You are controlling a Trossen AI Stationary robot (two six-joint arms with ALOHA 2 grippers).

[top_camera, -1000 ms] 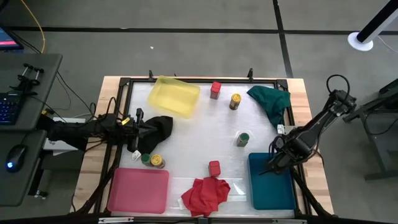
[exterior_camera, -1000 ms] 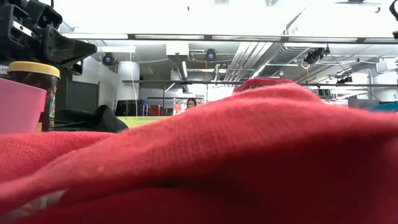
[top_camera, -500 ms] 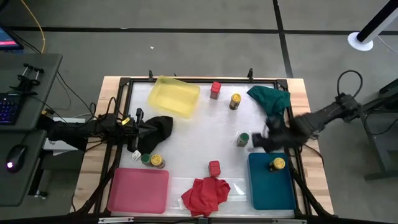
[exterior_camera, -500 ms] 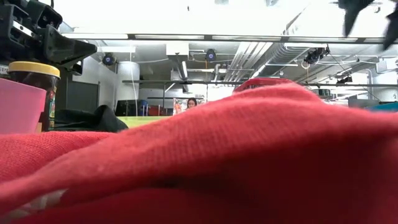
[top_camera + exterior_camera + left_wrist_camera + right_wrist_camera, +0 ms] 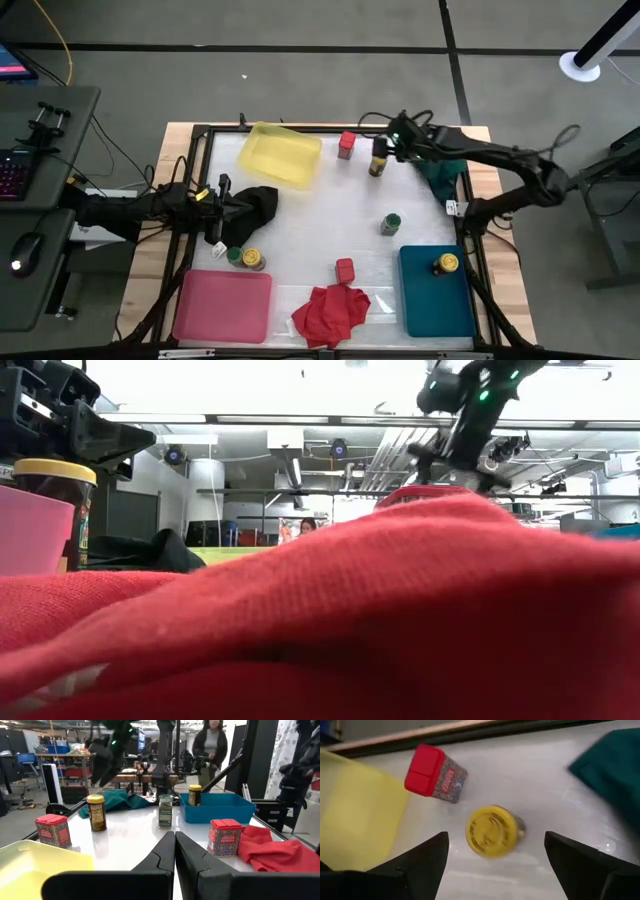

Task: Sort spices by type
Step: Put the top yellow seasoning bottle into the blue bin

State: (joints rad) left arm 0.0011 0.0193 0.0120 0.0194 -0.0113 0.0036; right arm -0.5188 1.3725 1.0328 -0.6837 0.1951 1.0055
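Observation:
My right gripper (image 5: 384,152) hangs open above a yellow-lidded jar (image 5: 492,831) that stands near the table's far edge, one finger on either side of it and clear of it. A red box (image 5: 434,772) stands beside that jar. Another yellow-lidded jar (image 5: 446,264) stands in the teal tray (image 5: 430,305). A green-lidded jar (image 5: 391,223) and a second red box (image 5: 345,269) stand mid-table. Two more jars (image 5: 245,259) stand near the pink tray (image 5: 224,305). My left gripper (image 5: 222,190) waits shut at the left edge.
The yellow tray (image 5: 280,155) lies at the far left. A green cloth (image 5: 438,160) lies at the far right under my right arm, a black cloth (image 5: 255,208) by my left gripper, and a red cloth (image 5: 330,312) at the near edge.
My right gripper has swung from over the teal tray toward the table's far edge and leftward, turning as it went, and now stands over the far yellow-lidded jar. The yellow-lidded jar in the teal tray, hidden under the gripper before, now stands uncovered.

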